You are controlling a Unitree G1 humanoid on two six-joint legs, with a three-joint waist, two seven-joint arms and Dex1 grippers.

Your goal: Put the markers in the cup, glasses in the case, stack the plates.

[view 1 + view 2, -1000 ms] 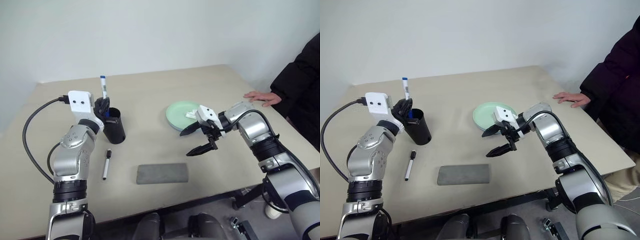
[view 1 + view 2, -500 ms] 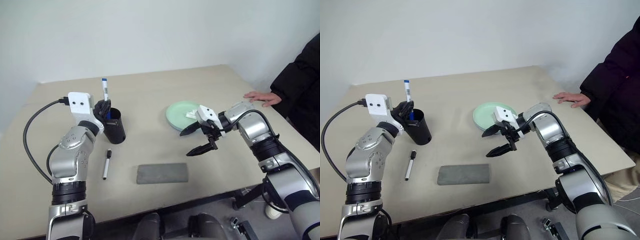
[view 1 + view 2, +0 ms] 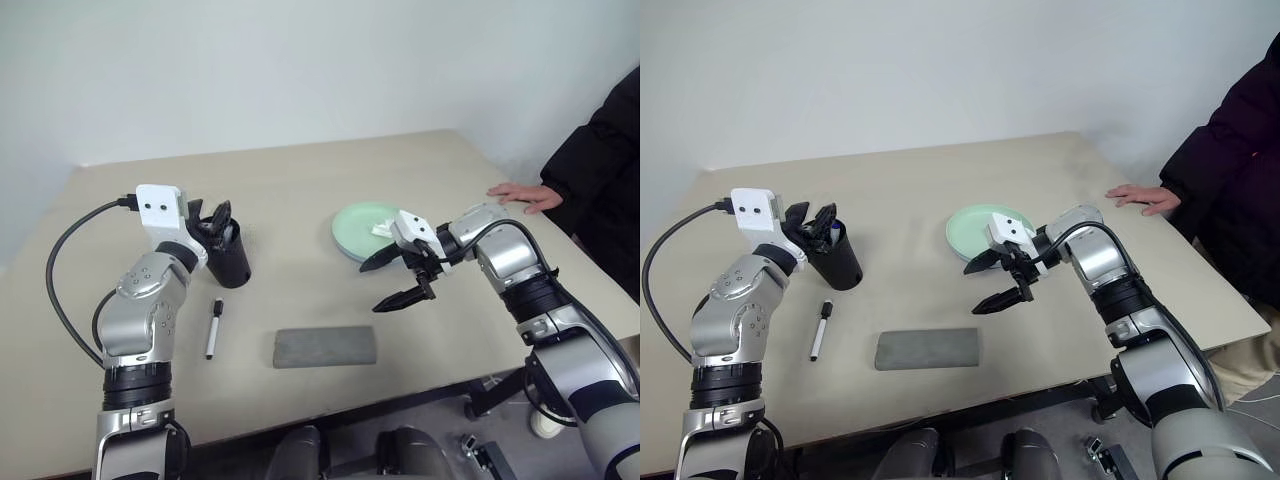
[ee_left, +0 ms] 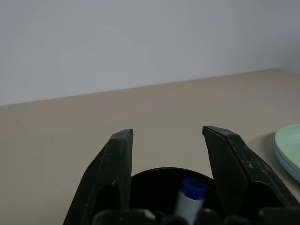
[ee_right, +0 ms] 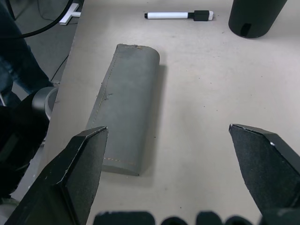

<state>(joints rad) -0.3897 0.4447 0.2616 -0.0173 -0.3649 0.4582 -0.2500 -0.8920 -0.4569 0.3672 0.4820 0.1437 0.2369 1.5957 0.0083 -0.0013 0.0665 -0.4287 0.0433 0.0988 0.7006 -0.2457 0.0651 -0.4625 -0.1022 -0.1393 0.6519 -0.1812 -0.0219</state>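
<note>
One blue-capped marker [image 4: 190, 199] is sitting inside the black cup [image 3: 228, 258], the left gripper [image 3: 214, 222] hovering spread above. The black-capped marker [image 3: 212, 328] is lying nearby: light, probably slick, best pinched mid-barrel. The right gripper [image 3: 395, 280] is hanging wide, empty.

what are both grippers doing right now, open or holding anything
Left gripper: open over the cup, holding nothing; the blue-capped marker sits inside the cup.
Right gripper: wide open, empty, above the table.

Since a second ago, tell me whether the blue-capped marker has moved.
Yes. The blue-capped marker has dropped down into the cup; it stood above the rim before. The left gripper has opened.
</note>
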